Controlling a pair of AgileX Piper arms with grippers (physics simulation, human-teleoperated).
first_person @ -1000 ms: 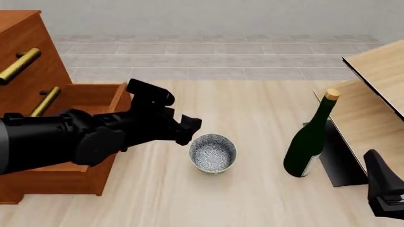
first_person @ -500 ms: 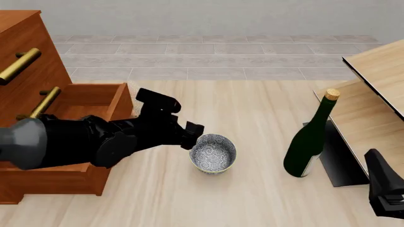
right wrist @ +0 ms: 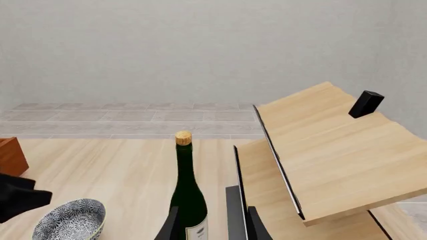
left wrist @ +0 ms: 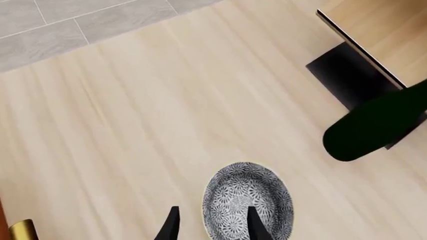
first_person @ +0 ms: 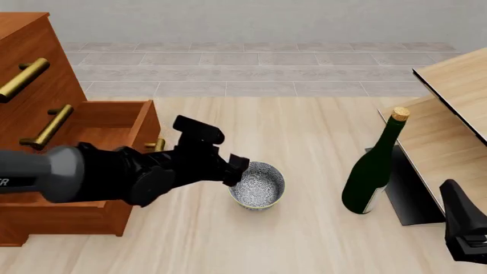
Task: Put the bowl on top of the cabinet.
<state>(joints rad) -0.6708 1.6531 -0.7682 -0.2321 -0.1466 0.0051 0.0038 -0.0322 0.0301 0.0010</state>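
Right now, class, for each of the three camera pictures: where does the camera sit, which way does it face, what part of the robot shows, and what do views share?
Front view: above and behind the arms, looking forward and down; left arm reaching the bowl, cabinet beside it.
Left wrist view: behind the left hand, looking down; one finger inside the bowl's rim, one outside.
Right wrist view: behind the right hand, facing the bottle and pale shelves.
Shared: bowl and bottle appear in all three.

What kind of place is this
Likely a simulated home room, rendered rather than real: a wooden cabinet with brass handles, a speckled bowl and a wine bottle on a pale wood surface, and grey tiled floor beyond.
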